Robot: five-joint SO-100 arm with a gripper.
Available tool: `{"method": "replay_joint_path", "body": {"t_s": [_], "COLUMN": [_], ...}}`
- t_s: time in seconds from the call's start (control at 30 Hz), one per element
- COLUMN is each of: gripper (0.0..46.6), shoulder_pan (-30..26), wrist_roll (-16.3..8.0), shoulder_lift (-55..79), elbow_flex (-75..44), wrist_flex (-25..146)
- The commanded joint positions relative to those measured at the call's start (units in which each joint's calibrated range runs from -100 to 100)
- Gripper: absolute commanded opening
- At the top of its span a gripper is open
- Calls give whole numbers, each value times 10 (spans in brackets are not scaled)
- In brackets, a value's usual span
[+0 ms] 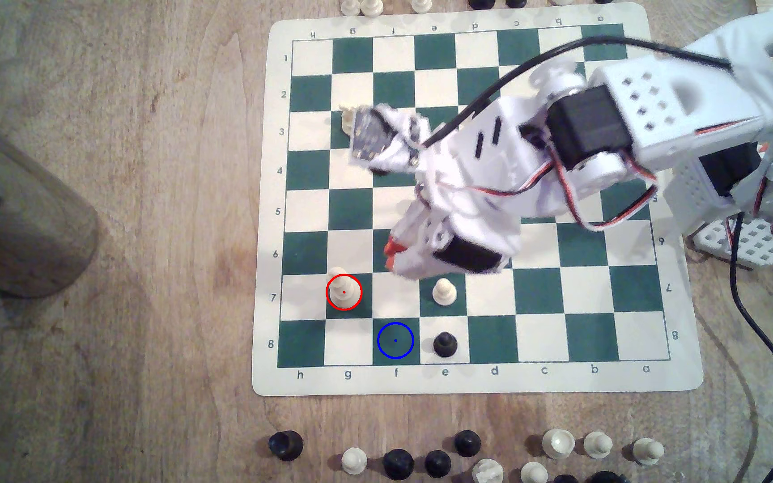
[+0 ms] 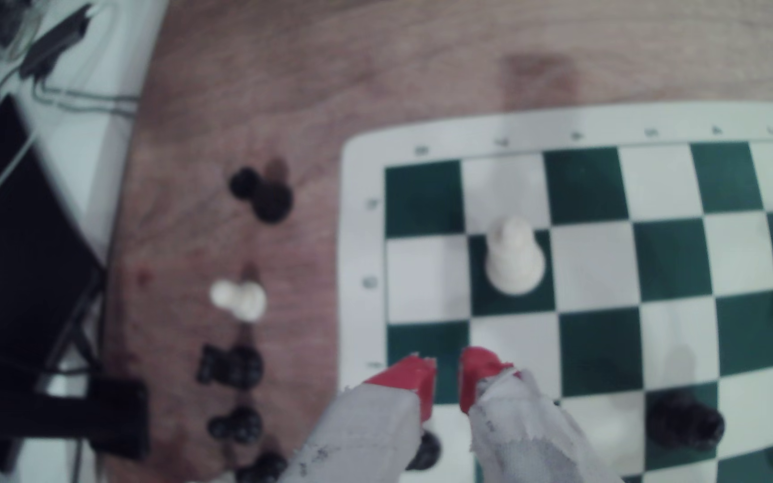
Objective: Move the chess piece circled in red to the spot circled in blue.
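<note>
Wooden table [image 1: 143, 232] carries a green-and-white chessboard [image 1: 477, 381], the largest item on it. The white robot arm [image 1: 607, 125] enters from the exterior view's 3 o'clock edge and reaches across the board toward 8 o'clock.

The gripper [image 1: 390, 253] hangs above the board, its red-tipped fingers [image 2: 410, 378] parted by a narrow gap with nothing between them. The wrist view is blurred here.

A grey metal cylinder [image 1: 13, 209] stands on the table at 9 o'clock, well apart from the board; its contents cannot be told.

The white chess piece [image 1: 343, 291], ringed in red, stands upright on a green square at 8 o'clock from the gripper, apart from it. The blue-ringed square [image 1: 395, 340] lies at 6 o'clock from the gripper, diagonally adjacent to the ringed piece's square, nothing on it.

A white pawn [image 1: 444, 291] and a black pawn [image 1: 445, 344] stand on neighbouring squares beside the blue ring. Loose pieces [image 1: 422, 457] sit off the board along the 6 o'clock edge.
</note>
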Motion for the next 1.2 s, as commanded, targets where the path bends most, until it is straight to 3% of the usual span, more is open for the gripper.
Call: {"method": "replay_joint_path", "body": {"t_s": [0.0,0.37,0.47,0.7,1.17], "gripper": [48,131,131,195,186], "shoulder_pan": [-3,12,15,29,45], "wrist_roll": [4,7,5,2,9], "shoulder_lift": [15,77,101,168,229], "elbow_flex": [-15,-22,-32,-31,-83], "wrist_flex": [-18,-46,-52,-127,-168]}}
